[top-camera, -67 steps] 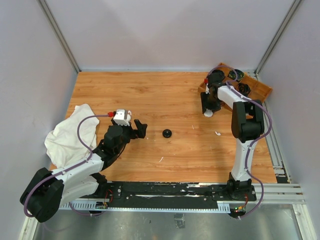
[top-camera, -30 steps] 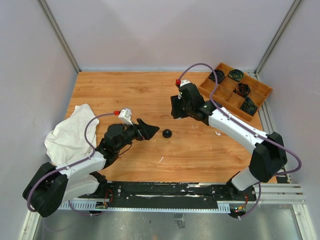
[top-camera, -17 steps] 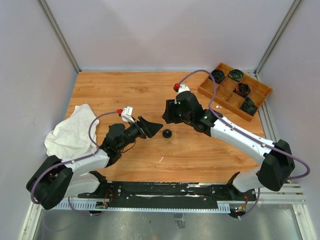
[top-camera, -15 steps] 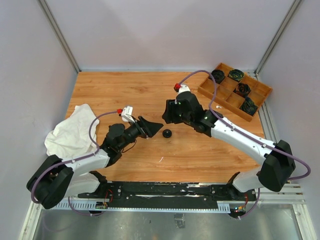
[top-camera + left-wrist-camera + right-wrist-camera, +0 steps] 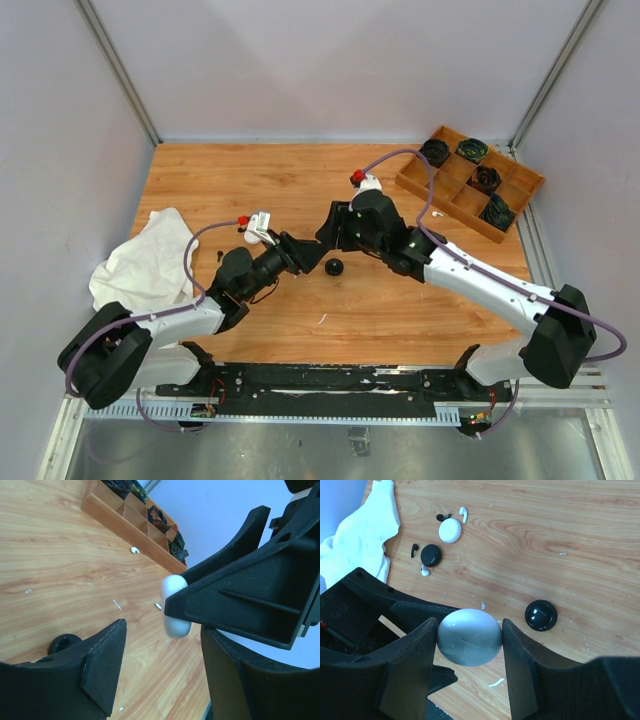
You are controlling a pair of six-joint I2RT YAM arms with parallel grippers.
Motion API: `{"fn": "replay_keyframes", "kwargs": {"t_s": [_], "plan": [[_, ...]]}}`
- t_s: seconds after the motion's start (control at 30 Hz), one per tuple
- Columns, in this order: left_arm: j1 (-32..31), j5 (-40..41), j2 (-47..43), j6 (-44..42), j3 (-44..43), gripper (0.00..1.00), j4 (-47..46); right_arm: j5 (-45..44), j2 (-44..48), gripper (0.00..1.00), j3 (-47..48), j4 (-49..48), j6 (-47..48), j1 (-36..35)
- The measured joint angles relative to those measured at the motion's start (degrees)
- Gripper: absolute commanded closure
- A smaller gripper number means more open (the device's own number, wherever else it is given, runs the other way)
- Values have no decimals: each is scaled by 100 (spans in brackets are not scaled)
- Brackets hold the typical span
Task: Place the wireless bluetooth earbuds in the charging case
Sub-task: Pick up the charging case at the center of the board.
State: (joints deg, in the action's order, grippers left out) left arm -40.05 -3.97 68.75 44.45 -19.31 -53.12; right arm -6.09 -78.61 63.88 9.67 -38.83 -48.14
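Observation:
My right gripper [image 5: 469,630] is shut on a round white charging case [image 5: 469,638] and holds it above the table centre [image 5: 328,232]. In the left wrist view the case [image 5: 175,606] hangs just beyond my left gripper [image 5: 160,670], which is open and empty [image 5: 300,255]. A black round case [image 5: 541,615] lies on the table below [image 5: 335,266]. Near the cloth lie another white case [image 5: 450,530], a black case [image 5: 431,555], a white earbud [image 5: 463,514], a black earbud [image 5: 413,550] and another white earbud [image 5: 424,571].
A wooden compartment tray [image 5: 470,180] with dark items stands at the back right. A white cloth [image 5: 140,270] lies crumpled at the left. A loose white earbud [image 5: 133,550] lies in front of the tray.
My right arm swung from the tray at the back right to the table centre, carrying the white case. My left gripper reached right and now faces it.

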Motion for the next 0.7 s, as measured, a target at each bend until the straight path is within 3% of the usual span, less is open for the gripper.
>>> {"fn": "replay_keyframes", "kwargs": {"t_s": [0.43, 0.7], "plan": [[-33, 286, 179, -87, -4, 53, -345, -205, 9, 53, -173, -391, -372, -155], [-63, 284, 205, -24, 4, 75, -605, -313, 9, 47, -234, -597, -450, -210]]}}
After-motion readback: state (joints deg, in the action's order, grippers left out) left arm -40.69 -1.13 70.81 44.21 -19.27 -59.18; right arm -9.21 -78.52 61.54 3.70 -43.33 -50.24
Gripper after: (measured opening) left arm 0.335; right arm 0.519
